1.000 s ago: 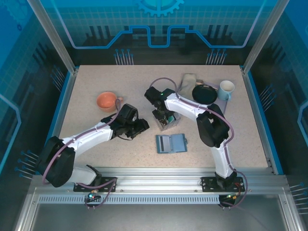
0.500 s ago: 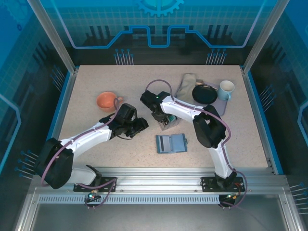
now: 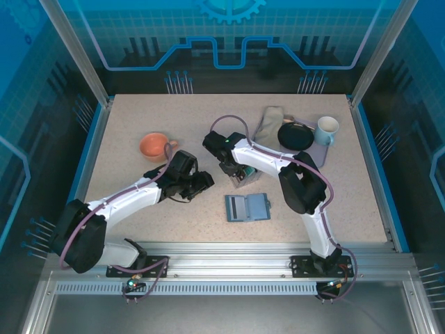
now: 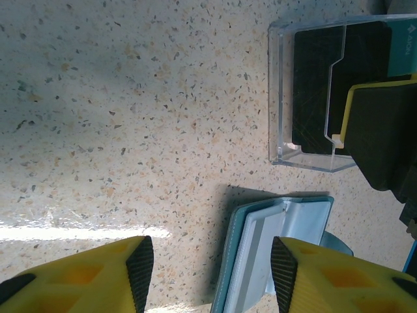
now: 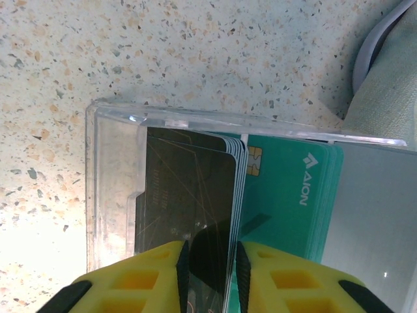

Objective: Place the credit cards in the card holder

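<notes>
Right wrist: tool over dark cards in tray

Right tool (image 5: 210, 254) is nearly closed, its pads still apart at the edge of the dark stack of credit cards (image 5: 192, 182). Teal cards (image 5: 287, 202) sit just beside the dark ones in the same clear tray (image 5: 107, 176). The tray stands on the speckled surface (image 5: 163, 52), with grey cloth (image 5: 384, 85) at the frame's top right.

Left wrist: left tool (image 4: 210, 267) is half open and grips nothing, low over the surface. The card holder (image 4: 273, 241) lies unfolded between its fingers, near the tray but apart from it. The right tool's dark finger reaches into the tray.

Top external: the tray is mid-surface, the card holder is just in front of it toward the arm bases, and the left tool is to the tray's left. Orange cup (image 3: 154, 146) sits far left; black dish (image 3: 295, 135) and mug (image 3: 327, 129) sit back right.
</notes>
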### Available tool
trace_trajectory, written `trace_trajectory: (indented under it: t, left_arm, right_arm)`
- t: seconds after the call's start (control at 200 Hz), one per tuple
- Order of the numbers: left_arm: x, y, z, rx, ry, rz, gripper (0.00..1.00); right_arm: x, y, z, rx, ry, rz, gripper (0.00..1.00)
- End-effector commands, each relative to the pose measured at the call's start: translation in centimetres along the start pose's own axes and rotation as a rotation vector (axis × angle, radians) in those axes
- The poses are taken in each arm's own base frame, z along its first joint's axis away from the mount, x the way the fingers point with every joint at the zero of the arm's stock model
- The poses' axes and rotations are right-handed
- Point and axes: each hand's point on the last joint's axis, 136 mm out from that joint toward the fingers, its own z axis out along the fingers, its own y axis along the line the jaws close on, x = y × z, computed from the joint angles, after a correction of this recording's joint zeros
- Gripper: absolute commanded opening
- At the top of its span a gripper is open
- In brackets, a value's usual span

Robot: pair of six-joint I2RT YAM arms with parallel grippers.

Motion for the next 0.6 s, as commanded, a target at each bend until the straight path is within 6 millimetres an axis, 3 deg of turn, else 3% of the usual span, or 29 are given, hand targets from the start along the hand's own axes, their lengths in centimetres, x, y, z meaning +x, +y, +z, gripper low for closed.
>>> trace_trajectory:
  t: [0.0,0.475,0.54,0.595]
  left_arm:
    - [0.04,0.55,-0.18,-0.010,-0.001,-0.025,0.54]
    - [0.10,0.55,-0.18,-0.008,0.002,-0.026,0.54]
    - [0.15,0.61,-0.13,-0.009,0.004,-0.027,0.54]
    - [0.14,0.68,-0.11,-0.011,0.004,-0.026,0.54]
  right_arm:
    - [-0.01,-0.84,-1.65,0.015,-0.021,0.007,0.25]
    - [0.43,-1.24,-1.40,0.020,-0.012,0.008,0.23]
    - [0.47,-1.12,-1.34,0.009,-0.010,0.009,0.16]
    - [0.61,-0.97,-1.18,-0.002,-0.002,0.012,0.18]
